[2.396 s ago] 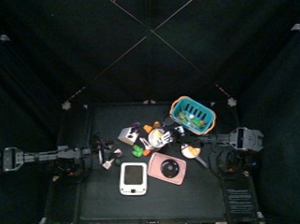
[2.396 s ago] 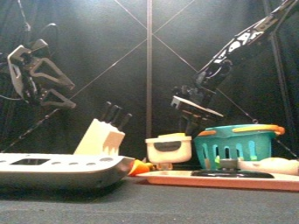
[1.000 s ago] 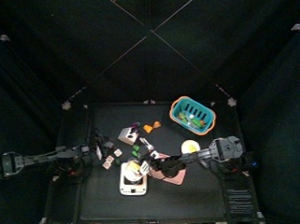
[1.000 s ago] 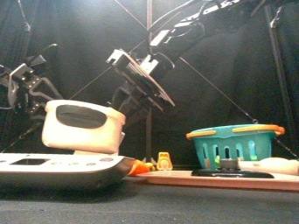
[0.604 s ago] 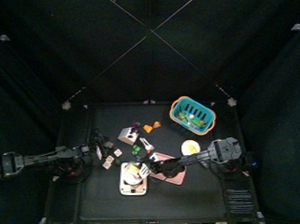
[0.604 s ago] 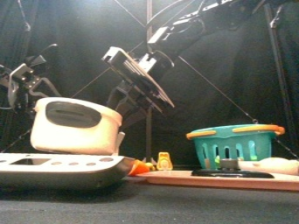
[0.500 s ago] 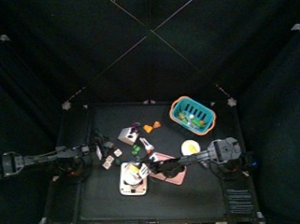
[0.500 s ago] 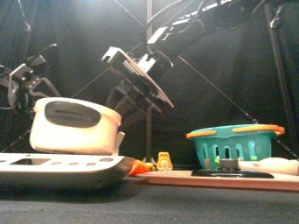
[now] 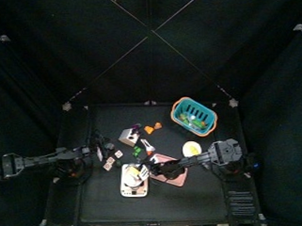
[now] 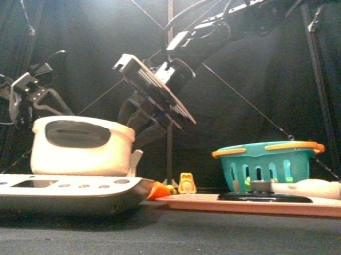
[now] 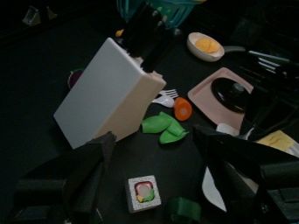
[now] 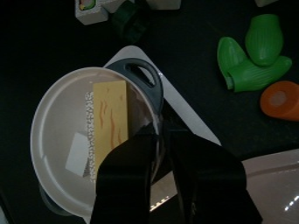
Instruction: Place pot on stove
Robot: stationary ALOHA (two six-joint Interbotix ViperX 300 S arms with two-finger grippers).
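The pot (image 10: 83, 146) is smooth, round and cream-white, with a dark grey handle. It sits on the stove (image 10: 67, 192), a flat white slab with round corners and a grey panel. In the right wrist view the pot (image 12: 100, 140) looks like a pale circle with a yellow square showing inside it.

The right gripper (image 10: 151, 88) is black and hard-looking. It hangs just above and behind the pot. Its fingers stand a little apart and do not hold anything. In the right wrist view the fingers are two dark shapes, so their tips are hard to make out.

The left gripper (image 11: 158, 171) waits off to the side, its fingers spread open and holding nothing. Ahead of those fingers stands a white knife block (image 11: 107, 92) with slanted sides. Near it are lumpy green toy vegetables (image 11: 165, 128).

A teal basket (image 10: 270, 163) with slots in its wall stands well away from the right fingers. The pink slab (image 10: 246, 204) is cut off at the picture edge.
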